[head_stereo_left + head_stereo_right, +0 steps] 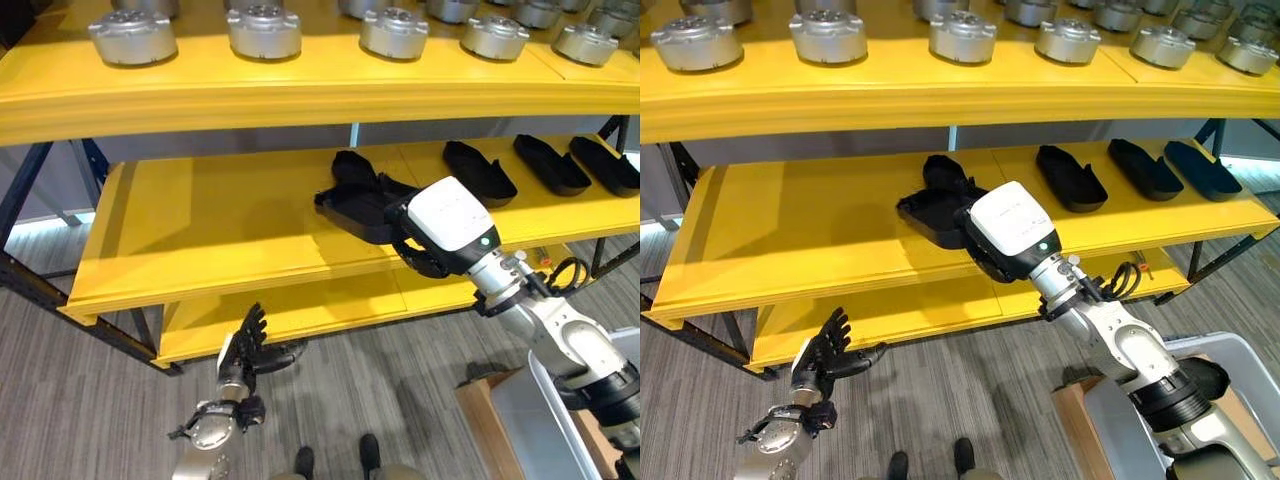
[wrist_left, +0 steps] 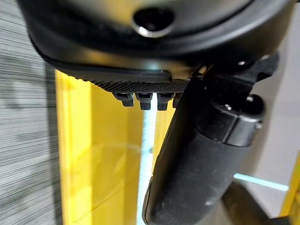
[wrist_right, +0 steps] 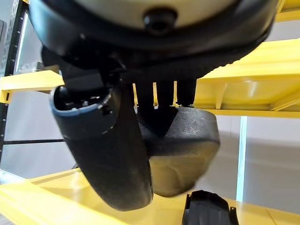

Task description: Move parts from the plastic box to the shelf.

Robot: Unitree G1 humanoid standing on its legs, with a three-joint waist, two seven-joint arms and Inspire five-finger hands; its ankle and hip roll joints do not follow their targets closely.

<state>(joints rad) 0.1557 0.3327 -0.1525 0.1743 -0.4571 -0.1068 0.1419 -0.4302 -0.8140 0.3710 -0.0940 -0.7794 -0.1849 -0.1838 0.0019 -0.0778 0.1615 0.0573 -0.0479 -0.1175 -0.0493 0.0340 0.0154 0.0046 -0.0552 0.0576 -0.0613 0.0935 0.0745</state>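
A black moulded part (image 1: 350, 205) is held in the air above the middle of the yellow middle shelf (image 1: 200, 230). My right hand (image 1: 398, 216) is shut on its near end; in the right wrist view the thumb (image 3: 112, 154) and fingers (image 3: 164, 93) close round the part (image 3: 187, 150). A second black part (image 1: 355, 165) lies just behind it. My left hand (image 1: 250, 350) hangs low over the floor in front of the bottom shelf, open with its fingers (image 2: 140, 98) spread and nothing in it.
Three more black parts (image 1: 480, 172) lie in a row to the right on the middle shelf. Silver round parts (image 1: 265, 30) line the top shelf. The grey plastic box (image 1: 1230, 350) and a cardboard box (image 1: 490, 420) stand at lower right. The middle shelf's left half is bare.
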